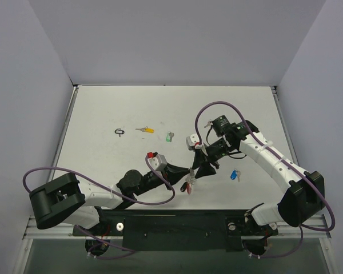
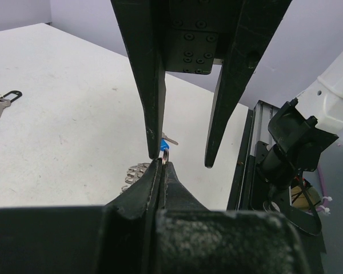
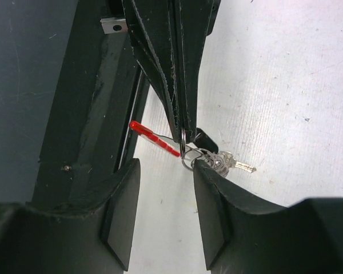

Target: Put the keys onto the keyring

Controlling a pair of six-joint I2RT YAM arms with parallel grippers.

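**Operator:** State of the left gripper (image 3: 182, 134)?
**Technician:** Jaws pressed together, pinching the keyring (image 3: 183, 150) by its silver ring. The red tag (image 3: 153, 137) and a bunch of keys (image 3: 220, 162) are attached.
**Operator:** And the right gripper (image 3: 167, 165)?
**Technician:** Jaws spread either side of the keyring, gripping nothing. A blue-tagged key (image 1: 235, 176) lies on the table (image 1: 103, 160), right of the keyring.

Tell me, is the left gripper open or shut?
Shut: the left gripper pinches the silver metal keyring with red plastic tag, no gap showing.

One key (image 1: 235, 176) on bench (image 1: 103, 108) right of keyring (image 1: 188, 184); three keys (image 1: 144, 130) on bench behind keyring, row trailing left.
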